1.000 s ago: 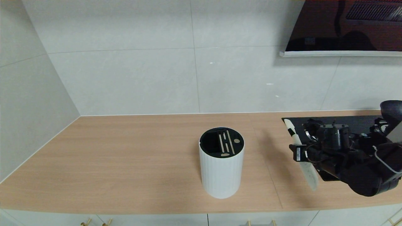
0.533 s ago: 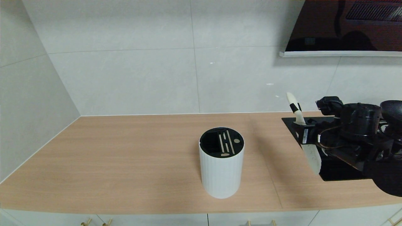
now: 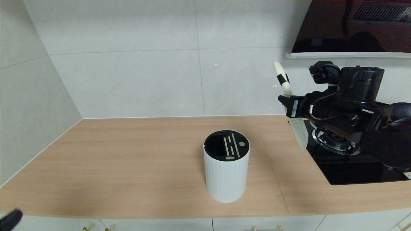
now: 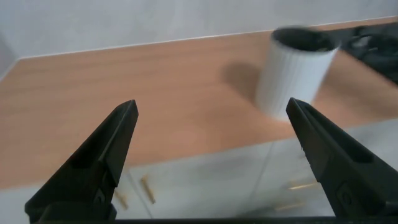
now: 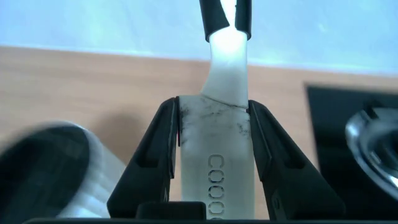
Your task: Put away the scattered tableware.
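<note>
One knife (image 3: pixel 298 130), white-bladed with a pale handle ringed by a black band, is the item of tableware in hand at this stage. We see it clamped by the right end effector (image 3: pixel 293 107), whose two fingers press against either side of the blade's upper end, just below the handle; the wrist view confirms this grip on the knife (image 5: pixel 216 134) between the closed fingers of the right end effector (image 5: pixel 214 168). The knife hangs nearly upright, handle up and tip down, clear of the bench (image 3: pixel 128 160), above the near edge of the hob (image 3: pixel 346 166) and well apart from the holder (image 3: pixel 226 170) on the holder's right. The holder, a white ribbed cylinder with a black slotted top, stands upright near the middle of the bench; its slots appear pale and its square well dark, all unoccupied. The left end effector (image 4: pixel 211 155) is held low in front of the bench edge with its fingers spread wide and nothing between them, facing the holder (image 4: pixel 289 78). We judge the task to be at its carrying step: pick-up is done, while travel to the holder, alignment of the tip over a slot, insertion and release are left.
</note>
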Tool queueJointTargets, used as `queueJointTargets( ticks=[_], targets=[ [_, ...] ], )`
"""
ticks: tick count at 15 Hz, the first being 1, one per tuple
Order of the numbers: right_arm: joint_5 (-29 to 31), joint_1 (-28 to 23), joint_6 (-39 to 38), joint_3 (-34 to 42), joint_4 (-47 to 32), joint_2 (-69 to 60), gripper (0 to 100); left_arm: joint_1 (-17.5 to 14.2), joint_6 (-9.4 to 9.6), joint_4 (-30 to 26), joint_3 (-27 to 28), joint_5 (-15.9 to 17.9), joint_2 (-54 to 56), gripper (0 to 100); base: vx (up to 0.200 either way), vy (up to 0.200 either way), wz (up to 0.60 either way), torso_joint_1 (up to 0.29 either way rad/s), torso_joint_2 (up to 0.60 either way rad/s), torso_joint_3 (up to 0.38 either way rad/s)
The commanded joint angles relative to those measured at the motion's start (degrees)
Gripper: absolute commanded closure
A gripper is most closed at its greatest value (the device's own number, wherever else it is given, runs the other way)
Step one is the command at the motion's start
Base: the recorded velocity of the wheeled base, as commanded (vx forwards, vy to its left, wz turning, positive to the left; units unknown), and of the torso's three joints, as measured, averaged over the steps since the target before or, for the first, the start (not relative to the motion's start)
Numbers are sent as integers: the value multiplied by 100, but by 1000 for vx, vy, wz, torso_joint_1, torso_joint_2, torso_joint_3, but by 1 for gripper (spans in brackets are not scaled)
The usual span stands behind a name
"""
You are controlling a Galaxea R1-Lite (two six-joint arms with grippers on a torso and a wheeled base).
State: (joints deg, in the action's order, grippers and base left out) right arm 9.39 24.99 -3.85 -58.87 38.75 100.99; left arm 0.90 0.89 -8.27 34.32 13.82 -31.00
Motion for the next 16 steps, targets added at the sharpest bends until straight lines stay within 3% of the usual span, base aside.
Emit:
queueJointTargets(
  ticks=[1,3,4,5,7,8,11,12,13,16],
  targets=[
    [11,331,-1,-239,-122,9,100,543,-168,563,1657,279,-2833,0,0,0,0,0,0,0],
    [72,603,-10,-81,-105,-26,100,1131,-599,1459,1692,226,-3580,0,0,0,0,0,0,0],
    [63,709,-10,-63,-131,-114,100,1571,-994,1934,1534,41,-3835,0,0,0,0,0,0,0],
    [72,770,-10,-55,-131,-123,100,1720,-1144,2066,1420,-29,-3878,0,0,0,0,0,0,0],
    [90,1157,-28,95,-122,-264,100,2230,-1891,3006,1191,-73,-4379,0,0,0,0,0,0,0],
    [142,1386,-37,148,-105,-264,100,2336,-2225,3340,1147,-64,-4599,0,0,0,0,0,0,0],
    [494,1904,-37,271,-43,-264,100,2819,-3490,4184,1121,-29,-5065,0,0,0,0,0,0,0],
    [512,2027,-37,323,-43,-273,100,2977,-3728,4351,1112,-29,-5162,0,0,0,0,0,0,0],
    [538,2159,-37,350,-52,-273,100,3083,-3833,4448,1077,-38,-5223,0,0,0,0,0,0,0],
    [705,2458,-37,367,-52,-211,100,3294,-3824,4817,875,-38,-5346,0,0,0,0,0,0,0]
  ],
)
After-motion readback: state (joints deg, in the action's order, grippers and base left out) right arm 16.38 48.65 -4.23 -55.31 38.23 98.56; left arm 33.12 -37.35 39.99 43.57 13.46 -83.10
